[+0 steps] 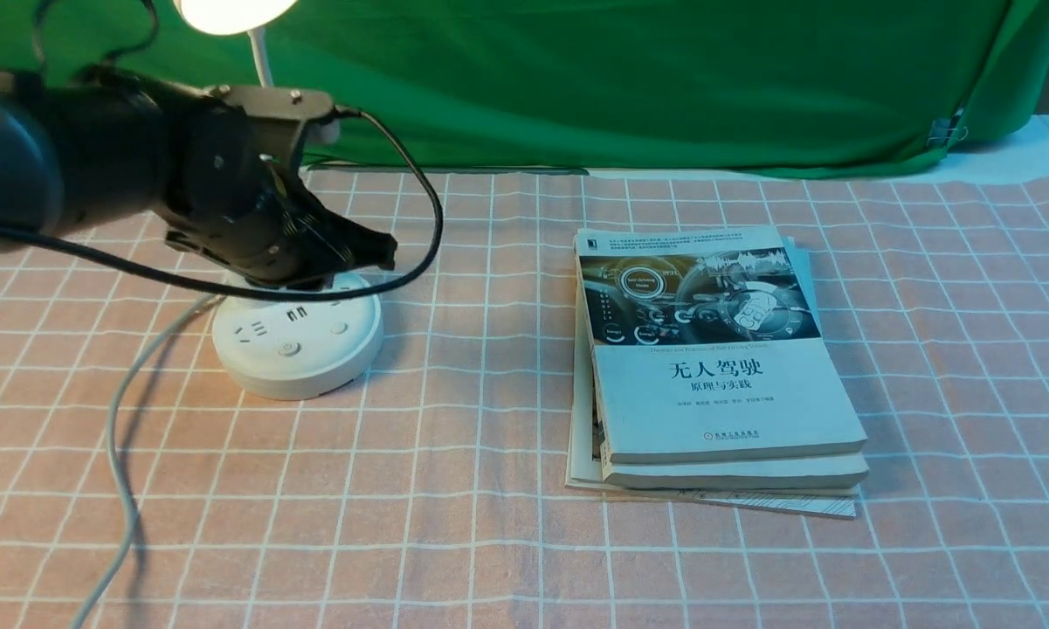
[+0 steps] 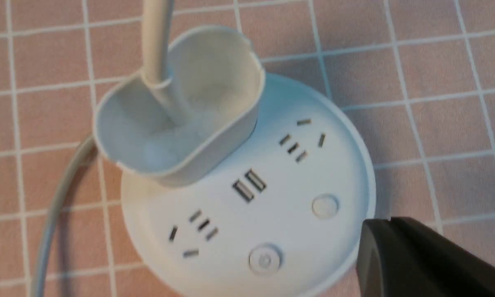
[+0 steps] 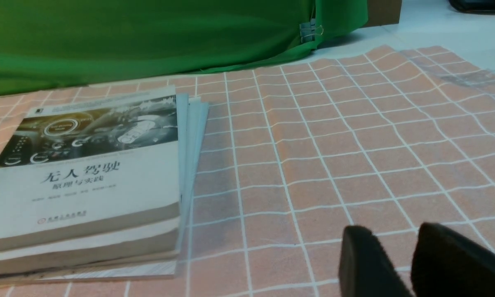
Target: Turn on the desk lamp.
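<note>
The table is covered with a pink cloth (image 1: pixel 489 524) with white grid lines. Behind it hangs a green curtain (image 1: pixel 664 79), and a metal clip (image 1: pixel 945 131) holds it at the far right.

The desk lamp (image 1: pixel 297 345) stands directly under the fingers of the left gripper (image 1: pixel 371 249), and its round head (image 1: pixel 227 10) glows above the arm. One dark finger (image 2: pixel 420 255) is near the rim of the base, beside a small round button (image 2: pixel 324 205). This gripper is almost closed.

The right gripper (image 3: pixel 395 233) has its fingers a little apart and holds nothing. A stack of books (image 1: pixel 716 367) lies ahead of these fingers, toward the lamp side.
</note>
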`<state>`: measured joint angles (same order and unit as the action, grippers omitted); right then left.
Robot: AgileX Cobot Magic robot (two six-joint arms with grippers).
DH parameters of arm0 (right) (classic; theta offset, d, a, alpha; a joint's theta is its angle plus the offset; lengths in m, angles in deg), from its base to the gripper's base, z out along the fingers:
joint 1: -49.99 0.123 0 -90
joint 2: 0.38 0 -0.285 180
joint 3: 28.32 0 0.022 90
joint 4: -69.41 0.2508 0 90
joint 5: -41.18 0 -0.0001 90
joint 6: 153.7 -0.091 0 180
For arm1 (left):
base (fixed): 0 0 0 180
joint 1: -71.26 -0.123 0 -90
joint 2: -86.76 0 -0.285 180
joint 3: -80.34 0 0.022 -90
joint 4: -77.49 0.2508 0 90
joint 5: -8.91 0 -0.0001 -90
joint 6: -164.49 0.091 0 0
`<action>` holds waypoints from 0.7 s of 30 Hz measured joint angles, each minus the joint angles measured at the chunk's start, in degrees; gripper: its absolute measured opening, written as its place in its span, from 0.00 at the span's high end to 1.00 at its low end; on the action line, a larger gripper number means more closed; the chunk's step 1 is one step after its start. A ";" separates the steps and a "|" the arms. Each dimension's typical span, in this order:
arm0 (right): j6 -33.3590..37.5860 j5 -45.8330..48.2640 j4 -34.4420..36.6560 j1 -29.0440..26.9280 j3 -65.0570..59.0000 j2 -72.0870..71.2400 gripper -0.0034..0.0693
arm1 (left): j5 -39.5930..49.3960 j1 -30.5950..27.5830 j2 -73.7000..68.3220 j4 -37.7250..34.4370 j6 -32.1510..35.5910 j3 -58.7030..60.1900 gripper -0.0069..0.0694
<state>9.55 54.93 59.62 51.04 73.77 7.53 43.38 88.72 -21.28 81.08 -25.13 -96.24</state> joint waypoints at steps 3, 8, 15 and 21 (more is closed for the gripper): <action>0.00 0.00 0.00 0.00 0.00 0.00 0.62 | 6.17 0.00 5.57 -3.58 4.06 2.23 0.88; 0.00 0.00 0.00 0.00 0.00 0.00 0.62 | 7.98 0.00 18.23 -13.85 12.13 8.97 0.88; 0.00 0.00 0.00 0.00 0.00 0.00 0.62 | 6.10 0.00 43.31 -24.42 21.84 24.14 0.88; 0.00 0.00 0.00 0.00 0.00 0.00 0.62 | -6.35 0.00 64.40 -25.53 21.59 37.82 0.88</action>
<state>9.55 54.93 59.62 51.04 73.77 7.53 37.03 88.72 43.12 55.54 -3.54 -58.42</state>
